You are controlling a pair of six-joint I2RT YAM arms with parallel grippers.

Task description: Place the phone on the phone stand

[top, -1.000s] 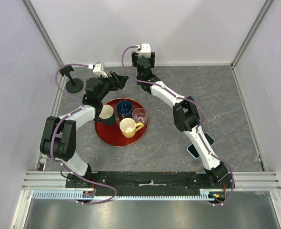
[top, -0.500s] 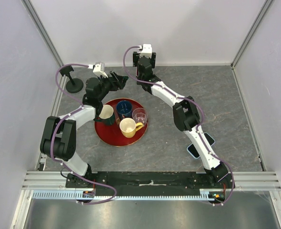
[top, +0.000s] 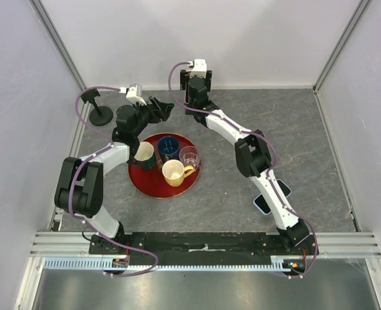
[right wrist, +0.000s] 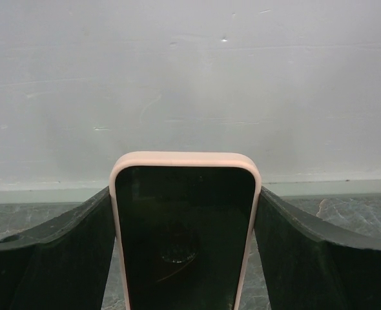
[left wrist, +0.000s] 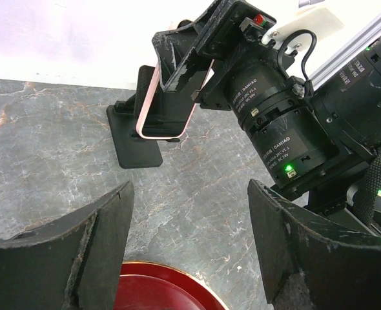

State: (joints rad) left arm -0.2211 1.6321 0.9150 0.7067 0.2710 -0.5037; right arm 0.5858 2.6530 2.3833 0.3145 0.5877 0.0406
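The phone (right wrist: 184, 239) has a pink case and a dark screen. My right gripper (right wrist: 184, 194) is shut on its two long edges and holds it upright, facing the back wall. In the left wrist view the phone (left wrist: 171, 97) hangs in the right gripper (left wrist: 177, 71) right in front of the black phone stand (left wrist: 135, 145), its lower end just above the stand's flat base; I cannot tell if they touch. In the top view the right gripper (top: 192, 90) covers the stand. My left gripper (left wrist: 190, 190) is open and empty, beside it (top: 161, 106).
A red tray (top: 145, 184) in the left middle carries a dark mug (top: 144, 154), a blue cup (top: 168, 147), a clear glass (top: 189, 155) and a yellow mug (top: 174, 172). A black round-based post (top: 100, 113) stands far left. One other phone lies under the right arm.
The right gripper with the phone has shifted very slightly towards the back right. The left arm has not moved.
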